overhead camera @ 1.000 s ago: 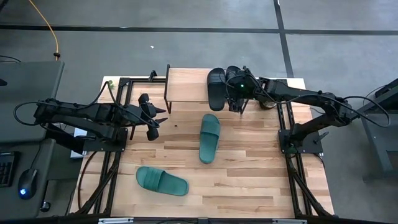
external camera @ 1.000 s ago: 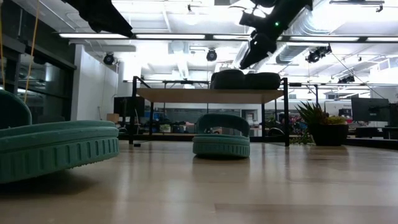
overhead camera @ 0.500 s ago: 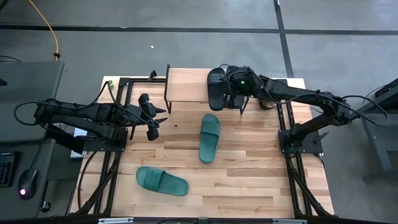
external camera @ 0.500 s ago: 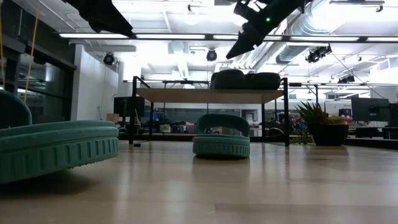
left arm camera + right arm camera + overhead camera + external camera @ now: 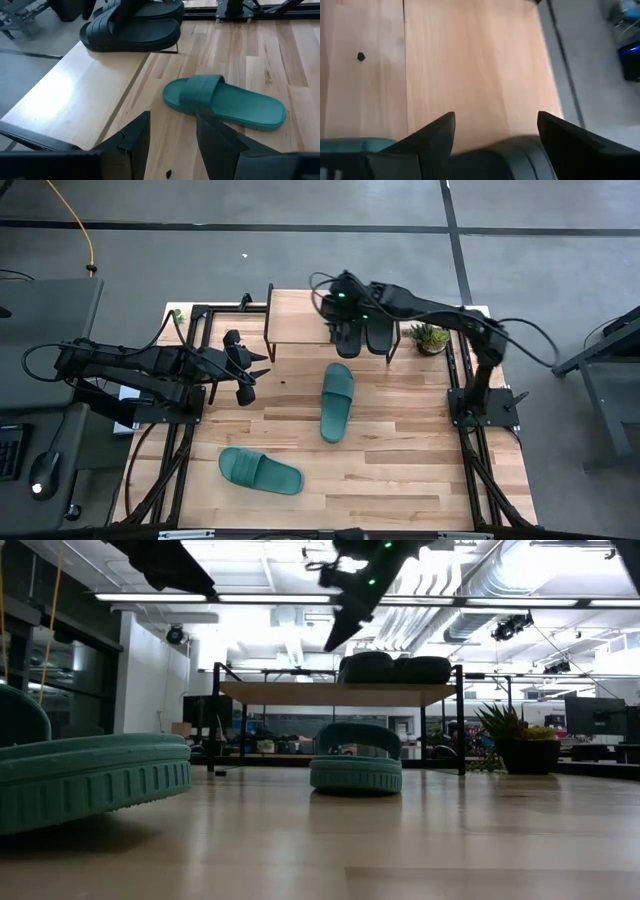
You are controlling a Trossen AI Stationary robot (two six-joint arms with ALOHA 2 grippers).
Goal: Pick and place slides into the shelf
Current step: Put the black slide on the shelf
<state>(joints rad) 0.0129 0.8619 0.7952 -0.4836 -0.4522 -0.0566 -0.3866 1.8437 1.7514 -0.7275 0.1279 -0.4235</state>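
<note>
Two black slides [image 5: 347, 330] [image 5: 380, 332] lie side by side, soles down, on the right part of the shelf [image 5: 300, 320]; the low view shows them on its plank top [image 5: 395, 669]. One teal slide [image 5: 337, 402] lies on the table before the shelf, and another [image 5: 260, 471] lies near the table's front left. My right gripper [image 5: 325, 304] hangs open above the shelf, just left of the black slides, pointing down and leftward [image 5: 332, 640]. My left gripper [image 5: 262, 367] waits open at the table's left, raised, facing the teal slide [image 5: 225, 102].
A small potted plant [image 5: 430, 337] stands on the table to the right of the shelf. The shelf's left half [image 5: 75, 100] is bare wood. Black frame rails [image 5: 465, 395] run along the table's left and right sides.
My right gripper has swung from the front of the black slides toward the table's far edge and then leftward over the shelf, keeping its height. It stays open with nothing in it. Both black slides remain on the shelf.
</note>
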